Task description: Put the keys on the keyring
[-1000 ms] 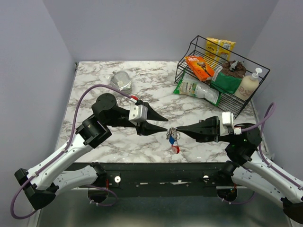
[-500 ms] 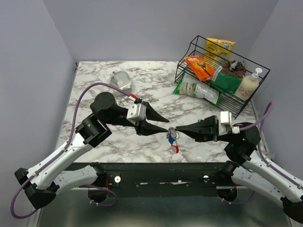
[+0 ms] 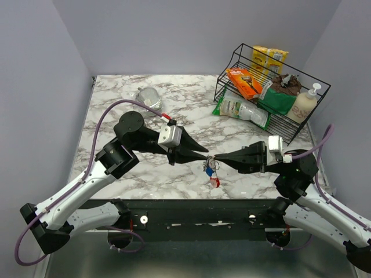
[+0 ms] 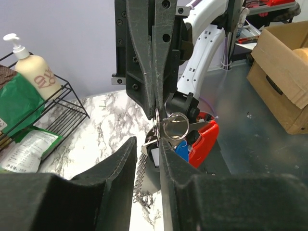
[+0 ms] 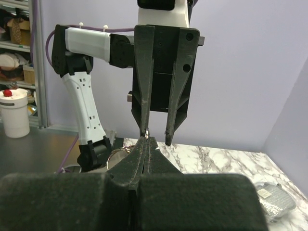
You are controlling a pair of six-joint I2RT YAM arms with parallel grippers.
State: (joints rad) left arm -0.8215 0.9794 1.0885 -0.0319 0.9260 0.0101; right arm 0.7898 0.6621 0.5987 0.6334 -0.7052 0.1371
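The R gripper is clenching the keyring by the top of its silver ring. The bunch is hanging off its fingertips over the marble table, near the front edge, btwn the two arms. A red tag and a blue tag are dangling under the ring, w/ a bit of chain lower down. The L gripper is facing it tip to tip, jaws partly apart and gripping nothing. In the R wrist view one L finger is sitting right at the ring and the other is hanging clear of it.

Progress, as a judgement: prob. mid-task. One small dark piece w/ a light centre, likely a key, is showing in the bunch beside the blue tag. Whether it's actually threaded on the ring can't be told. A 2nd key isn't showing anywhere. So the threading is looking unfinished: the L fingers are yet to take a key and work it onto the ring.

Vs. a sec ago: the L gripper is sitting closer to the R one, its jaws are standing narrower, and the L arm is reaching further in. The R gripper and keyring are sitting approx. where they were.
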